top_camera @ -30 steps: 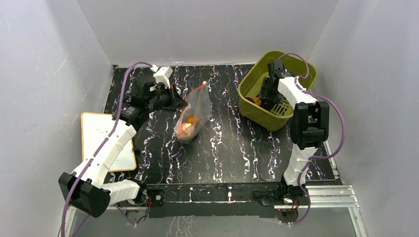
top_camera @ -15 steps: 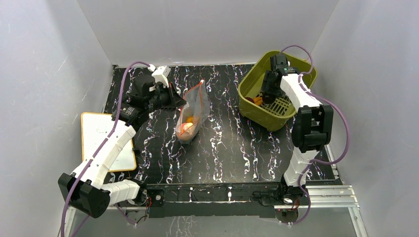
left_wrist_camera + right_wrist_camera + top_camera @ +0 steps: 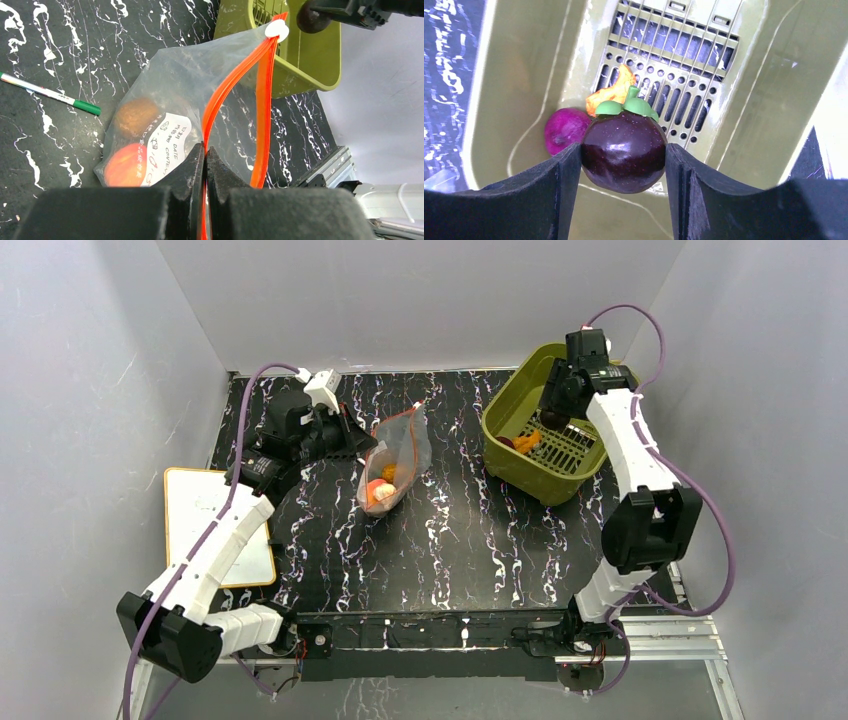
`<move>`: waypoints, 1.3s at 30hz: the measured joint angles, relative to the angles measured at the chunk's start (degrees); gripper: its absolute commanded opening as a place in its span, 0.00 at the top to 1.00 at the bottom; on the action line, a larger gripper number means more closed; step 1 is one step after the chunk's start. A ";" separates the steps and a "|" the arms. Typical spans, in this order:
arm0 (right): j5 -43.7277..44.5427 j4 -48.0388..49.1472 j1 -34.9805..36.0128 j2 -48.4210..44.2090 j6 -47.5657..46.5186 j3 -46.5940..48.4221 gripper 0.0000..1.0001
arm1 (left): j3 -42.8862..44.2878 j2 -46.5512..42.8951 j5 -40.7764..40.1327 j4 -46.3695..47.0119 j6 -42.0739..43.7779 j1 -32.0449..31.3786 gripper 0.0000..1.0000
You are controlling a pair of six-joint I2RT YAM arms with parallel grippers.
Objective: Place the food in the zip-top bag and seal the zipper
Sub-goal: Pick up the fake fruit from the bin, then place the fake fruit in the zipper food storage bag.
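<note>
Purple toy mangosteen (image 3: 624, 150) pinched in right gripper (image 3: 623, 156) over far-right green basket (image 3: 514, 75). Left gripper (image 3: 205, 155) clamps zipper (image 3: 235, 80) of zip-top bag (image 3: 175, 80), mid-scene. Risk: glossy round fruit may slip; narrow bag mouth may block entry.

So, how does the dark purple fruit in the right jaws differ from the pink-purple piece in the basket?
The dark purple fruit is glossy, nearly black, with green leaves; the pink-purple piece is dull magenta, no leaves showing. The fruit is held between the jaws of the right gripper; the piece lies on the floor of the green basket. Both are rounded toy foods.
</note>
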 measured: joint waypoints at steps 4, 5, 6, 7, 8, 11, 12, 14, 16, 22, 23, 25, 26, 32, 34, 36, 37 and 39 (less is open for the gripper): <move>-0.98 -1.18 0.37 -2.89 0.70 1.95 0.54 | -0.20 -0.07 -0.02 1.22 -1.20 0.00 1.00; -1.20 -1.40 0.57 -3.54 1.05 2.43 0.54 | -0.28 -0.07 -0.02 1.42 -1.60 0.00 1.00; -1.44 -1.66 0.92 -4.31 1.40 2.82 0.54 | -0.42 -0.07 -0.02 1.75 -1.99 0.00 1.00; -1.70 -1.95 1.40 -5.11 1.73 3.06 0.54 | -0.55 -0.07 -0.04 2.16 -2.40 0.00 1.00; -1.99 -2.12 2.08 -5.99 2.01 3.15 0.55 | -0.66 -0.07 -0.04 2.56 -2.82 0.00 1.00; -2.84 -2.60 4.74 -8.04 3.23 3.58 0.55 | -0.81 -0.07 -0.11 3.39 -4.04 0.00 1.00; -3.15 -2.62 5.92 -8.61 3.61 3.93 0.55 | -0.87 -0.07 -0.13 3.61 -4.31 0.00 1.00; -3.72 -2.60 8.74 -9.62 4.70 4.70 0.55 | -1.03 -0.07 -0.13 3.82 -4.81 0.00 1.00; -4.13 -2.58 11.91 -10.40 5.88 5.40 0.55 | -1.31 -0.07 -0.11 4.22 -5.33 0.00 1.00; -5.60 -1.51 22.12 -11.39 10.16 6.88 0.56 | -1.51 -0.07 -0.11 4.90 -6.64 0.00 1.00; -6.03 -1.20 23.58 -11.50 10.97 6.88 0.56 | -1.51 -0.07 -0.11 5.11 -6.93 0.00 1.00; -6.67 -0.28 25.59 -11.61 12.22 6.86 0.56 | -1.57 -0.07 -0.09 5.55 -7.50 0.00 1.00; -7.13 0.57 26.56 -11.74 12.70 6.75 0.57 | -1.70 -0.07 -0.07 5.75 -7.80 0.00 1.00; -8.94 6.01 32.02 -14.19 16.06 3.76 0.58 | -2.51 -0.07 -0.04 5.88 -9.22 0.00 1.00; -9.03 7.67 33.90 -14.47 16.83 3.34 0.58 | -2.51 -0.07 0.00 6.01 -9.55 0.00 1.00; -9.05 9.25 35.63 -14.47 17.22 3.32 0.58 | -2.51 -0.07 0.07 6.08 -9.81 0.00 1.00; -9.01 10.03 36.52 -14.47 17.51 3.32 0.58 | -2.51 -0.07 0.13 6.12 -9.92 0.00 1.00; -8.83 11.23 38.10 -14.43 17.90 3.34 0.58 | -2.51 -0.07 0.22 6.32 -10.05 0.00 1.00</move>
